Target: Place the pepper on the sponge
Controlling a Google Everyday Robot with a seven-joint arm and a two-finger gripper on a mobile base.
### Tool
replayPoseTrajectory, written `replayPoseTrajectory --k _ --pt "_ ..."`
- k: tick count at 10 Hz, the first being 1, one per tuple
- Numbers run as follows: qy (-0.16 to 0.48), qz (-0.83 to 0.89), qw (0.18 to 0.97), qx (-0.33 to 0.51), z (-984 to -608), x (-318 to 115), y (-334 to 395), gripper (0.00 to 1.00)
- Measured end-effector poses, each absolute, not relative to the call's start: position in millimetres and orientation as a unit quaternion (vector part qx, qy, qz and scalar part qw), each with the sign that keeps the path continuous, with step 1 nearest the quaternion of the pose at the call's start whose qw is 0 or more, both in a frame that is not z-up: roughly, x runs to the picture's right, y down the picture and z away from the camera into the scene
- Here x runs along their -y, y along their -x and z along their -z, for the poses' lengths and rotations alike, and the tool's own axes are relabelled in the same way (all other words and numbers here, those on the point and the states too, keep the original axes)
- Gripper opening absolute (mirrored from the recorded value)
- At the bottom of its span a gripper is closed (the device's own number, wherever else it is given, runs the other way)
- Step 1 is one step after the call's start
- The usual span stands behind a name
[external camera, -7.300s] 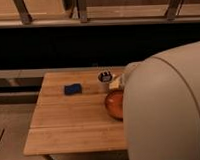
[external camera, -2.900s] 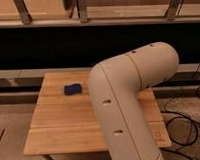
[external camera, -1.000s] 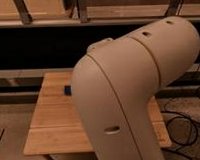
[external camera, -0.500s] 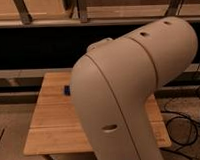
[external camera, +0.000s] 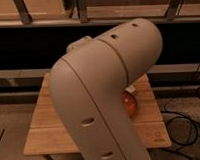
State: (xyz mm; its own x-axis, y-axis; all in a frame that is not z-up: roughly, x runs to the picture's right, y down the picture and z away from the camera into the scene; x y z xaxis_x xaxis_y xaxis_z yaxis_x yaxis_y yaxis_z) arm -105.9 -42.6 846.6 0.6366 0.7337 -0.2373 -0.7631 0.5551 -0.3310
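**Camera view, read left to right.**

Left of the bowl, you see a bare strip of the wooden table (external camera: 41, 128). No pepper or sponge lies on that strip.

The middle is filled by the robot's bent arm (external camera: 105, 97), which stands between the camera and most of the tabletop. An end of the white sponge shows just behind the bowl, but the pepper is out of view. The pepper is probably behind the arm, to the left of the bowl, but you cannot confirm this.

The gripper is hidden too, somewhere beyond the elbow on the far side from the camera. Its fingers are fully closed. You cannot tell whether they are closed on the pepper or on nothing.

The orange bowl (external camera: 130, 104) shows only as a sliver, just against the arm's right edge. Right of the bowl, off the table, cables (external camera: 191, 124) trail on the floor.

*Stage.* The scene fits two readings: a closed grip carrying the pepper toward the sponge, or closed fingers with the pepper already lying somewhere behind the arm. You cannot settle this from here.

*Doing it well.*
- Do not trust this view for alignment while the arm blocks it.
- Keep the elbow off the bowl, which sits very close to it.
- The sponge is a small, flat target, so the pepper must end up centred and low on it or it is likely to roll off.
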Motion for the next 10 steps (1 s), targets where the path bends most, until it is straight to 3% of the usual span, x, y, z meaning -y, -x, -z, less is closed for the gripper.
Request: replayPoseTrajectory --k 7,10 --pt "0.271 -0.345 0.898 0.035 -894 48 189 0.0" --pt "0.309 -0.321 0.895 -0.006 -930 29 195 0.0"
